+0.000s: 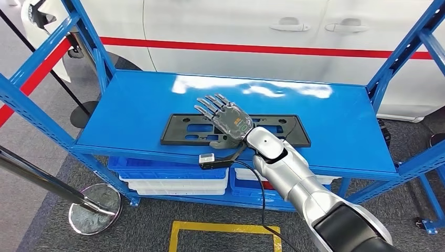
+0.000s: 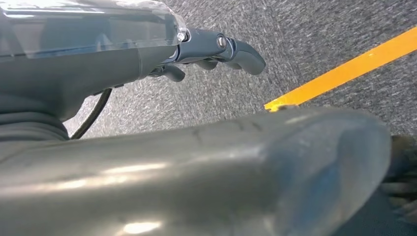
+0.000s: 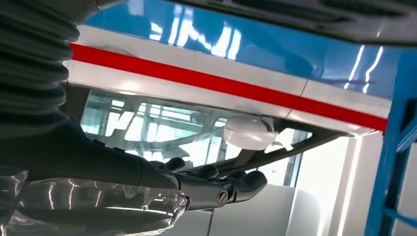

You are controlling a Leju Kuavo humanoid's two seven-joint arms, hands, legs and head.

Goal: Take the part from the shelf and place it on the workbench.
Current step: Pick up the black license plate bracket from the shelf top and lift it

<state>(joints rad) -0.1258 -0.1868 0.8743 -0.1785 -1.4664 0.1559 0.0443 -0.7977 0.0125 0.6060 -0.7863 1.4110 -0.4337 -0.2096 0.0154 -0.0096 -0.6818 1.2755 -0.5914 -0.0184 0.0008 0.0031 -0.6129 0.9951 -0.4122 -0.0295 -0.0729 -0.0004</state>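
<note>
Robot's right hand (image 1: 226, 119) hovers w/ fingers spread wide, holding nothing, over the flat black part (image 1: 183, 130) lying on the blue shelf (image 1: 336, 126); risk, judging from here: thin part offers little edge, so fingers may slip or push it off the front.

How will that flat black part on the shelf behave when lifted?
The black part looks thin, long and full of cut-outs, so probably light but somewhat bendy at the ends. Lying flat on the glossy shelf, it may slide before the right hand gets under it.
</note>
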